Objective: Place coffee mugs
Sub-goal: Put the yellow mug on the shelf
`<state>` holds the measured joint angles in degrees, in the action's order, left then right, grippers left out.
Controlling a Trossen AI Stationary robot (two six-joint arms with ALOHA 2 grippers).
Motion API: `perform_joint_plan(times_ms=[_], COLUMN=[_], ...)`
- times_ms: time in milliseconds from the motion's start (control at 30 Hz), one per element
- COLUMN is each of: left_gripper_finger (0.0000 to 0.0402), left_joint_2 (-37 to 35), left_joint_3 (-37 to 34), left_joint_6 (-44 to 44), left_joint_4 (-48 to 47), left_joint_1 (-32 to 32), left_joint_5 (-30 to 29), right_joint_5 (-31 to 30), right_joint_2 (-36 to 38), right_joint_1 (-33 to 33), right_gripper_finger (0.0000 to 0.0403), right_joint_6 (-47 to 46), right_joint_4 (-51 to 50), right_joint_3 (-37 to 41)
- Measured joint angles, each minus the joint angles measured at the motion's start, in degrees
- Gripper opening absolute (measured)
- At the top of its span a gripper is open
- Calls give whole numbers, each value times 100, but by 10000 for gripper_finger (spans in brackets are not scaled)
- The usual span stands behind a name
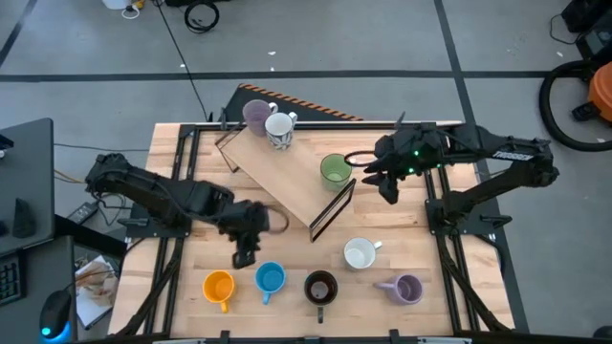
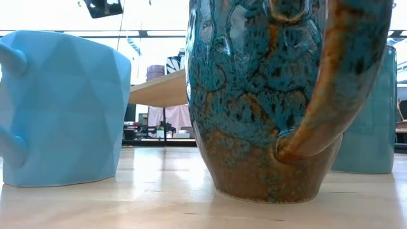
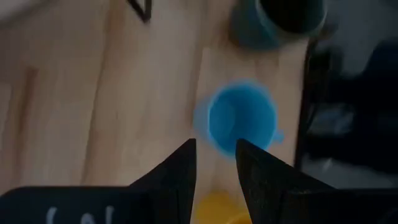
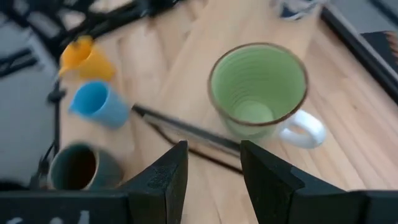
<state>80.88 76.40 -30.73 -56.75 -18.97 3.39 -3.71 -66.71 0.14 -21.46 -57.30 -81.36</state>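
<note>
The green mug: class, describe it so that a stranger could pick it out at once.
Find the raised wooden shelf lying slantwise across the table's middle. Three mugs stand on it; the green mug stands alone at the end near the right gripper. It is the only green one.

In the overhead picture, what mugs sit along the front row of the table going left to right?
Orange mug → blue mug → brown mug → white mug, set a little farther back → lavender mug.
</note>
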Motion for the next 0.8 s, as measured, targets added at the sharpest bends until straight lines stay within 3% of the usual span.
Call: perform_joint_plan(times_ms=[133, 533, 800], left_gripper_finger=[119, 119, 119], left_joint_2=[-1, -41, -42], left_joint_3=[0, 0, 0], left_joint_6=[347, 1469, 924], left_joint_4=[-348, -343, -284], left_joint_1=[-346, -995, -1317], left_joint_5=[-258, -679, -677], right_joint_5=[-766, -1488, -1474], right_joint_2=[29, -301, -667], right_joint_1=[232, 1377, 1772], right_gripper_finger=[154, 154, 154], right_joint_6=[-746, -3130, -4151], right_joint_4=[463, 623, 694], right_joint_3=[351, 703, 703])
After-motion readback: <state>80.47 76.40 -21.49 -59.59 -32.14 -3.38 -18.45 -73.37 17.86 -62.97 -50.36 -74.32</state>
